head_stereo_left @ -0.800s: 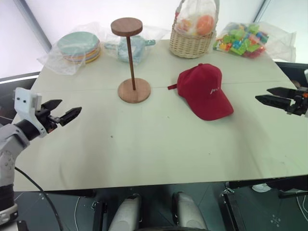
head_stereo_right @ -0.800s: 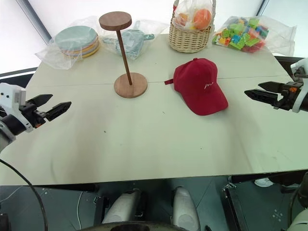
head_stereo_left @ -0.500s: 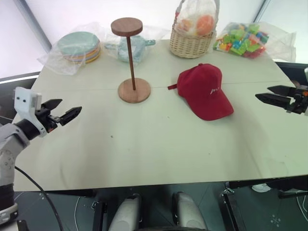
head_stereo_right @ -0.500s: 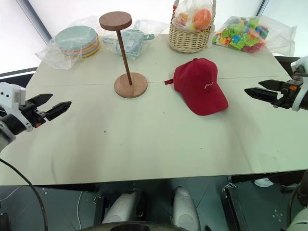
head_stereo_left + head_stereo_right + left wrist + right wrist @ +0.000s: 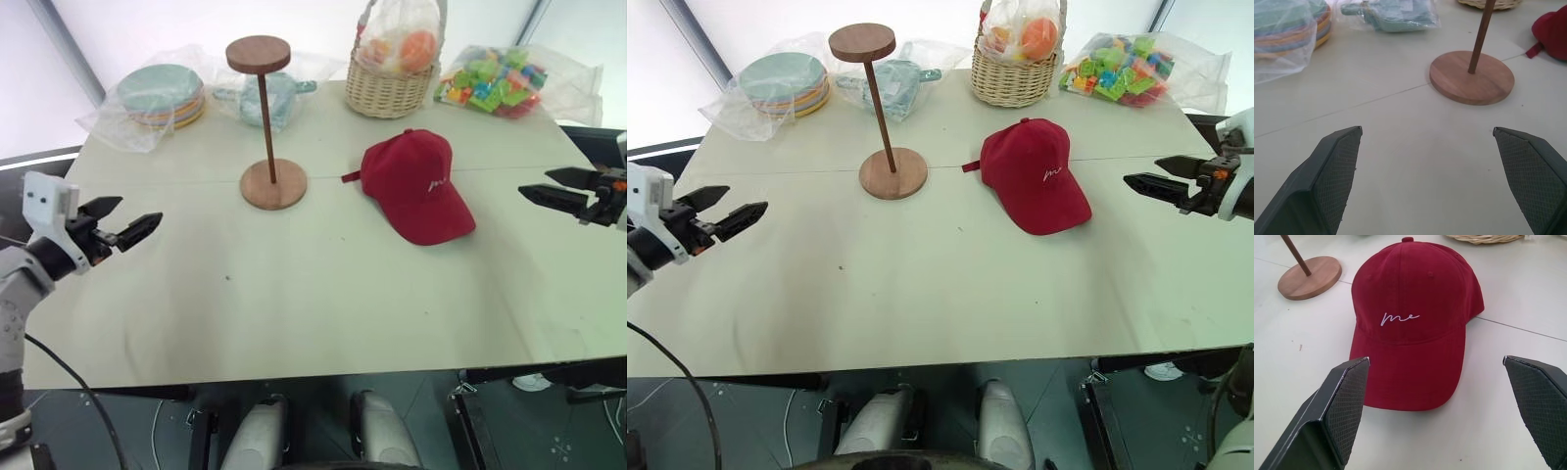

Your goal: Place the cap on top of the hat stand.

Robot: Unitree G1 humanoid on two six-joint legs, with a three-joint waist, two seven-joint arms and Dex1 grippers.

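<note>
The cap (image 5: 419,186) lies flat on the tabletop (image 5: 313,304), right of centre, crown up and brim toward the near right, its white cursive lettering visible on the front. The stand (image 5: 267,127) is upright to the cap's left, well apart from it, its round base on the tabletop and its disc top bare. Along the far edge sit a bagged stack of plates (image 5: 162,95), a bagged teal item (image 5: 269,93) behind the stand, a wicker basket (image 5: 390,88) holding bagged fruit, and a bag of coloured blocks (image 5: 495,80). The left gripper (image 5: 122,223) hovers over the tabletop's left edge, fingers spread wide and empty, pointing toward the stand's base. The right gripper (image 5: 558,189) hovers at the right edge, also wide and empty, aimed at the cap; in the right wrist view the cap (image 5: 1415,328) lies ahead between its fingers (image 5: 1342,406), untouched.
</note>
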